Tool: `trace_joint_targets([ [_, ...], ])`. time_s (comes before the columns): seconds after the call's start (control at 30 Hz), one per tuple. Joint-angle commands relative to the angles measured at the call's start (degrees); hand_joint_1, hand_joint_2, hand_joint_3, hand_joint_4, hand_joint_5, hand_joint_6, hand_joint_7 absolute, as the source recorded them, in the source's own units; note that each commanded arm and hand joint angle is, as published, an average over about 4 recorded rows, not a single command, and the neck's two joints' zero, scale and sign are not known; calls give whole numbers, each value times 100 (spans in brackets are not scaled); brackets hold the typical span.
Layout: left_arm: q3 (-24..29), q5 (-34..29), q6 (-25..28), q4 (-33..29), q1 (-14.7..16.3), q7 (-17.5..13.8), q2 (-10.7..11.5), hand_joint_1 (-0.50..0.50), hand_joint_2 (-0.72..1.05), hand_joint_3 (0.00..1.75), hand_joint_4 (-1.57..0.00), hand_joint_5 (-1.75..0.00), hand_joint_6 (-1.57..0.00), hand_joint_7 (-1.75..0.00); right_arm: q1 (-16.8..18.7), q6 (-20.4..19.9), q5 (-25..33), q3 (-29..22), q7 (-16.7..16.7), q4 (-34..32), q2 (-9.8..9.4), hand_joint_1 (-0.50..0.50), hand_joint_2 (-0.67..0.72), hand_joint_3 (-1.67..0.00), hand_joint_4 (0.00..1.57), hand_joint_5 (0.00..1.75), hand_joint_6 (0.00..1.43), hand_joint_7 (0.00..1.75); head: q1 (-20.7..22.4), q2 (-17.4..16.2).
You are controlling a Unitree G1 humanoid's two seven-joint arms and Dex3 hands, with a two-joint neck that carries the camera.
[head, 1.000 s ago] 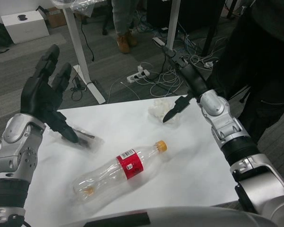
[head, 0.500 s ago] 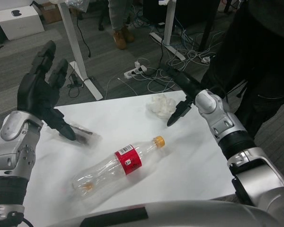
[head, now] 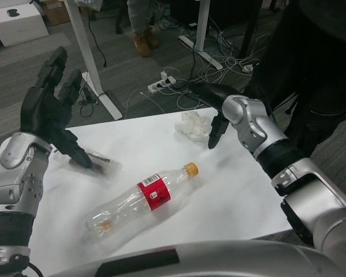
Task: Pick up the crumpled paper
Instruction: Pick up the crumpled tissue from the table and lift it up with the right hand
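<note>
Head view, the only one you've got: crumpled paper (head: pixel 192 124) sits near the far edge of the white table (head: pixel 236 196), right of centre, nothing gripping it. Your right hand (head: pixel 210 109) is at the far edge just right of the paper, fingers spread over and behind it, one dark finger (head: pixel 214 134) pointing down beside the wad's right side; can't tell whether that finger touches the paper. Hand is open, holds nothing. Your left hand (head: pixel 49 112) is raised over the table's left side, fingers apart and pointing up, one finger reaching down to a clear plastic wrapper (head: pixel 95 163) lying flat there; contact looks likely but blurred, no grip visible, so open too. A clear plastic bottle (head: pixel 143 199) with red label and orange cap lies on its side mid-table, cap end toward the paper, well apart from both hands. Past the table: grey floor, a tangle of cables with a power strip (head: pixel 160 85), white desk legs, a white box (head: pixel 17 23) far left. A person in dark clothing (head: pixel 317 75) stands at the right, another person's legs (head: pixel 139 23) at the top.
</note>
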Motion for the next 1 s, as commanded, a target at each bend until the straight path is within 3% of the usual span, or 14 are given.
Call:
trace_joint_targets([
  [0.03, -5, 47, -34, 58, -55, -25, 18, -50, -72, 0, 0, 0, 0, 0, -327, 79, -105, 495, 100, 9, -181, -38, -13, -8, 0, 0, 0, 0, -8, -2],
  [0.3, -14, 51, -39, 49, -60, -25, 10, -50, -72, 0, 0, 0, 0, 0, -726, 194, -26, 1581, 174, 492, -356, -38, -16, -8, 0, 0, 0, 0, -21, 23],
  [0.53, -42, 41, -43, 49, -60, -25, 10, -50, -66, 2, 0, 0, 0, 0, -768, 97, -4, 1642, 117, 1178, -229, -38, -24, -8, 0, 0, 0, 0, -15, 37],
  [0.67, -49, 34, -43, 49, -60, -25, 10, -50, -72, 0, 0, 0, 0, 0, -770, 139, -50, 1673, 104, 1354, -209, -38, -29, -8, 0, 0, 0, 0, -47, 2],
  [1.0, -62, 25, -43, 64, -60, -25, 10, -50, -68, 0, 0, 0, 0, 0, -766, 154, -61, 1805, 104, 1556, -198, -42, -32, -14, 0, 0, 0, 2, -61, -43],
])
